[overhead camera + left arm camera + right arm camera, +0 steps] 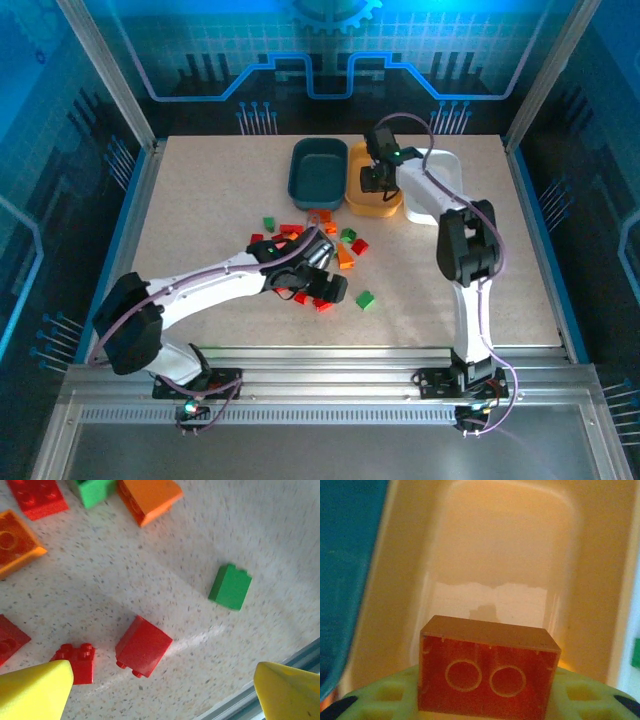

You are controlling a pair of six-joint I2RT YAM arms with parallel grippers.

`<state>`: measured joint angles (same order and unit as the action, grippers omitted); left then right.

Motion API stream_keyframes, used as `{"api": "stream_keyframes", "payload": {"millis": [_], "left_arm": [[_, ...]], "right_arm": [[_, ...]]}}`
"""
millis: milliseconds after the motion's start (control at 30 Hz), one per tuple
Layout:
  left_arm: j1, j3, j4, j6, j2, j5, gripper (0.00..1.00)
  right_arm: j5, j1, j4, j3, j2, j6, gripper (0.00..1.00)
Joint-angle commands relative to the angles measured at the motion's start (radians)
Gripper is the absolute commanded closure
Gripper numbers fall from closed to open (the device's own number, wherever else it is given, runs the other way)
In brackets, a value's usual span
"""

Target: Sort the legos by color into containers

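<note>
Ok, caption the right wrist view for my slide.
Right pincer holds an orange brick over the orange tray.

In the top view the worktop (200,200) is lit brightly and evenly from above, while the surrounding panels (450,40) are washed in blue. Soft, faint shadows are thrown beside the left arm (210,285) and the right arm (465,250). In the left wrist view a broad soft shadow is laid diagonally across the speckled surface, edged by a thin pale streak of glare. The speckle is smeared toward the upper right, and the yellow fingertips (35,690) in the lower corners are out of focus. The right wrist view is blurred throughout and tinted warm yellow. The orange brick (487,672) is soft-edged, and a pale reflection is seen on the floor of the orange tray (495,545).
</note>
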<state>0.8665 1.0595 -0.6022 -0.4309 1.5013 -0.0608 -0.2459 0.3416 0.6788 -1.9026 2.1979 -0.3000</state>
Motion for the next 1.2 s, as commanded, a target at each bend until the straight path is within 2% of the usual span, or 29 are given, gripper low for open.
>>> {"api": "stream_keyframes", "payload": {"millis": [0, 167, 333, 400, 567, 733, 1000, 1167], "left_arm": [[0.013, 0.050, -0.120, 0.120, 0.039, -0.058, 0.08], [0.044, 0.084, -0.129, 0.191, 0.104, -0.044, 0.10], [0.051, 0.090, -0.134, 0.222, 0.164, -0.057, 0.13], [0.052, 0.085, -0.124, 0.232, 0.171, -0.043, 0.13], [0.058, 0.073, -0.122, 0.262, 0.168, -0.015, 0.17], [0.073, 0.068, -0.113, 0.281, 0.204, -0.022, 0.18], [0.080, 0.086, -0.064, 0.314, 0.304, -0.118, 0.23], [0.080, 0.098, -0.057, 0.313, 0.337, -0.127, 0.34]], "right_arm": [[0.062, -0.020, 0.114, -0.135, 0.079, 0.019, 0.50], [0.103, -0.038, 0.173, -0.263, 0.170, 0.024, 0.35], [0.099, -0.040, 0.144, -0.209, 0.076, 0.022, 0.29], [0.098, -0.038, 0.107, -0.126, 0.000, 0.017, 0.29], [0.132, -0.031, -0.046, 0.223, -0.280, -0.027, 0.27], [0.158, -0.030, -0.121, 0.493, -0.488, -0.062, 0.26], [0.163, -0.030, -0.122, 0.714, -0.702, -0.077, 0.26], [0.152, -0.030, -0.092, 0.799, -0.783, -0.067, 0.26]]}}
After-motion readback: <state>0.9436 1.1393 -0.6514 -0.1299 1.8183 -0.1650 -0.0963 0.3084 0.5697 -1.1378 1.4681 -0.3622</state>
